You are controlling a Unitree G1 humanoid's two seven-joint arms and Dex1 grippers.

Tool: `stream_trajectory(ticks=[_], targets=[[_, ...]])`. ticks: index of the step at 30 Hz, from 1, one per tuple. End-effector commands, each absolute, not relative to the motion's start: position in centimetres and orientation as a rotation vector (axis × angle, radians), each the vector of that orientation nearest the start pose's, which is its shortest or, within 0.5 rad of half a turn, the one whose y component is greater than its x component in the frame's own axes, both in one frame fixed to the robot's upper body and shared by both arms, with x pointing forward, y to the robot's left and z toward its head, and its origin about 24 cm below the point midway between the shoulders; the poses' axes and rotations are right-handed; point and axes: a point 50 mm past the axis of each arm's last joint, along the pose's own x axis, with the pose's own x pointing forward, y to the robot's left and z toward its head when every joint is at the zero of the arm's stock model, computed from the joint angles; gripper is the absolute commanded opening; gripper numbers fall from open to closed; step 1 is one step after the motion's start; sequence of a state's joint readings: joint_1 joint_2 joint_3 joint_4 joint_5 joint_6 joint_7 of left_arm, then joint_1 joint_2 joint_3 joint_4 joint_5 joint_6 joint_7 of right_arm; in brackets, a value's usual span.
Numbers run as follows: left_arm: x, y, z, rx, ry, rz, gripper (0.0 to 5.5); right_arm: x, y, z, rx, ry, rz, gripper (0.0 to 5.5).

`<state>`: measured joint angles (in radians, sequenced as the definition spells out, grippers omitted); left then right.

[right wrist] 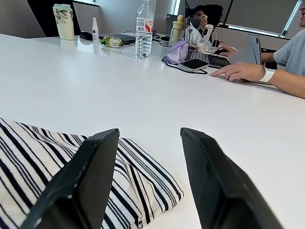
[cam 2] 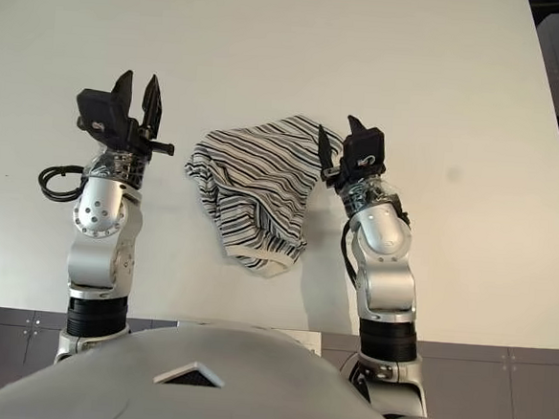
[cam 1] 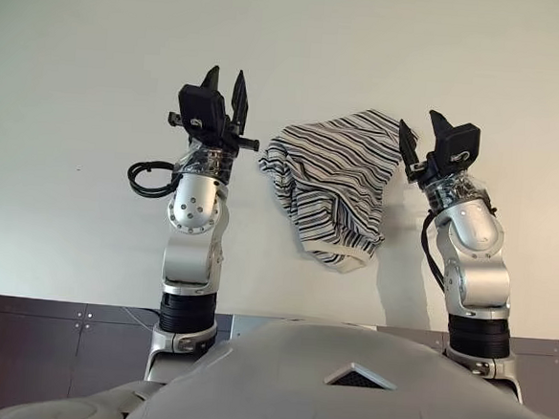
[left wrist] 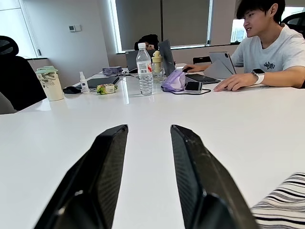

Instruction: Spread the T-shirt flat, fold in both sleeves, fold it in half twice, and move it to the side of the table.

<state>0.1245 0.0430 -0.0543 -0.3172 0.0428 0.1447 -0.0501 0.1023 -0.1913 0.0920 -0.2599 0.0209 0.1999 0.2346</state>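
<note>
Holding the right gripper [cam 1: 417,120] with fingers parted, clamping nothing, and poising one finger at the far right corner of the T-shirt [cam 1: 334,185], just over striped cloth, without showing clearly whether touching it. Holding the left gripper [cam 1: 227,73] parted and empty too, just beside the shirt's left edge, apart from the fabric. Looking outward: finding the shirt bunching in a rumpled heap between the two grippers on the white table [cam 1: 100,24], showing a ribbed band [cam 1: 339,257] at the near side and hiding its sleeves somewhere in the folds. Judging the spreading as not yet done. Risking, on closing at that right corner, pinching several doubled layers at once and then lifting the lump whole instead of opening it. Risking closing the left side on bare tabletop through standing clear of the cloth. Risking dragging the whole heap across the smooth surface through pulling from one side only, with nothing pinning the opposite edge. Risking mistaking a hem or collar for a sleeve, given a heap offering no clear sign of its ends. Risking trapping a twist inside by tugging the corners apart too early, and so leaving creases for every later fold.
</note>
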Motion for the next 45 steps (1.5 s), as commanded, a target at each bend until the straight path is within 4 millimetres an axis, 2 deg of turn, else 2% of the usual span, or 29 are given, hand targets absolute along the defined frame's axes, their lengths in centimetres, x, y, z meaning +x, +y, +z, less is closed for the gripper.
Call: stream_trajectory(ticks=[1, 12, 16, 19, 23, 33, 36, 38, 39, 42, 45], targets=[[23.4, 14.8, 7.7, 0.081, -0.077, -0.055, 1.66, 23.8, -14.8, 6.5, -0.174, 0.029, 0.340, 2.36], [23.3, 15.0, 7.8, 0.082, -0.078, -0.051, 1.66, 23.1, -14.9, 6.3, -0.156, 0.038, 0.329, 2.36], [23.1, 14.9, 7.6, 0.059, -0.056, -0.014, 1.66, 23.4, -15.3, 6.3, -0.087, 0.028, 0.217, 2.36], [22.3, 15.3, 7.2, 0.044, -0.029, 0.019, 1.66, 22.6, -15.4, 6.2, -0.058, 0.027, 0.152, 2.36], [21.8, 15.1, 7.0, 0.039, -0.010, 0.014, 1.66, 21.8, -14.9, 5.5, -0.052, 0.057, 0.156, 2.36], [21.5, 15.2, 7.0, 0.059, 0.012, 0.015, 1.66, 21.7, -15.1, 5.7, -0.063, 0.059, 0.171, 2.36], [21.5, 15.2, 6.5, 0.081, 0.031, 0.008, 1.66, 21.7, -15.3, 5.1, -0.072, 0.084, 0.177, 2.36], [21.9, 15.0, 6.6, 0.093, 0.022, -0.017, 1.66, 21.9, -15.0, 4.9, -0.082, 0.093, 0.224, 2.36], [22.0, 14.7, 6.9, 0.115, 0.009, -0.071, 1.66, 22.0, -14.7, 5.2, -0.108, 0.083, 0.301, 2.36], [21.4, 13.3, 7.6, 0.158, -0.015, -0.365, 1.66, 22.5, -15.6, 7.0, -0.158, 0.034, 0.529, 2.36], [20.9, 13.2, 8.4, 0.185, -0.007, -0.567, 1.66, 22.1, -16.3, 8.3, -0.171, 0.058, 0.772, 2.36]])
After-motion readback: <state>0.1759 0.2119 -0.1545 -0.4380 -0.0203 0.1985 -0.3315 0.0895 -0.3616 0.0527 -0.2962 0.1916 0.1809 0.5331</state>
